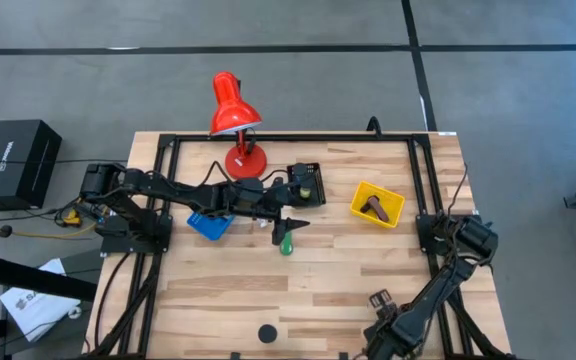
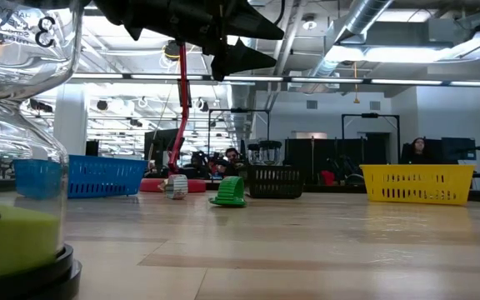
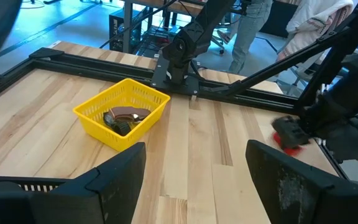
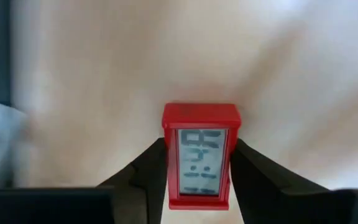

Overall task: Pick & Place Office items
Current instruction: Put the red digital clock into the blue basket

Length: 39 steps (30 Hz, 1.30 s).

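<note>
Red-framed digital display (image 4: 200, 155), centre of right wrist view: segmented digits on grey screen, too blurred to read for certain. Clear glass object (image 2: 19, 142), far left of low view: dark "3"-like mark at top, partial curved character on its yellow-green lower part. White sheet (image 1: 36, 302), lower left of high view: dark lettering, too small to read.

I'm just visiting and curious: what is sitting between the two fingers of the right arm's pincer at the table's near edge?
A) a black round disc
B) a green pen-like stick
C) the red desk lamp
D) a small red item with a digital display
D: the right wrist view shows the right pincer with its dark fingers on either side of a small red item with a digital display.
</note>
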Motion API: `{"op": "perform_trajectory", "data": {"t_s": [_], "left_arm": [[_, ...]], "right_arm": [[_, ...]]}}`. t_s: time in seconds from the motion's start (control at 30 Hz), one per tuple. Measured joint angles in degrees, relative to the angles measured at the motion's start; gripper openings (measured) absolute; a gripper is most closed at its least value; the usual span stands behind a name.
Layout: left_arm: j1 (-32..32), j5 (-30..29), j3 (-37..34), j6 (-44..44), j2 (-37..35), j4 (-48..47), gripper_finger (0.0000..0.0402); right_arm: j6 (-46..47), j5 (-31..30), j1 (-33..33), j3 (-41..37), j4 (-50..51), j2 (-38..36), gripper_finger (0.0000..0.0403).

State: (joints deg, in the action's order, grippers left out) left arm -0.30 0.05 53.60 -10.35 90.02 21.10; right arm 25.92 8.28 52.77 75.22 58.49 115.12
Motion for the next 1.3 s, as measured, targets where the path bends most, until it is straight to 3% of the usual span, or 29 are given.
{"op": "perform_trajectory", "data": {"t_s": [0.17, 0.3, 0.47, 0.6, 1.03, 1.17, 1.3], "left_arm": [[0.00, 0.00, -0.02, 0.00, 0.00, 0.00, 0.0273], [0.00, 0.00, -0.01, 0.00, 0.00, 0.00, 0.0273], [0.00, 0.00, -0.02, 0.00, 0.00, 0.00, 0.0273], [0.00, 0.00, -0.02, 0.00, 0.00, 0.00, 0.0273], [0.00, 0.00, -0.02, -0.02, 0.00, 0.67, 0.0273], [0.00, 0.00, -0.02, 0.00, 0.00, 1.91, 0.0273], [0.00, 0.00, -0.02, 0.00, 0.00, 3.45, 0.0273]], "right_arm": [[-2.58, -4.05, -2.13, 1.62, 12.69, 0.19, 0.0160], [-5.83, -7.87, -3.50, 1.81, 19.72, 0.12, 0.0150], [-8.80, -11.84, -5.83, 1.81, 23.86, -2.17, 0.0131], [-6.13, -19.74, -7.55, 1.86, 25.85, -7.64, 0.0140], [-0.15, -48.12, -11.30, 1.24, 24.13, -31.05, 0.0137], [-0.18, -56.52, -11.32, -5.56, 17.58, -40.16, 0.0149], [-0.24, -60.83, -12.10, -16.69, 6.26, -49.80, 0.0146]]}}
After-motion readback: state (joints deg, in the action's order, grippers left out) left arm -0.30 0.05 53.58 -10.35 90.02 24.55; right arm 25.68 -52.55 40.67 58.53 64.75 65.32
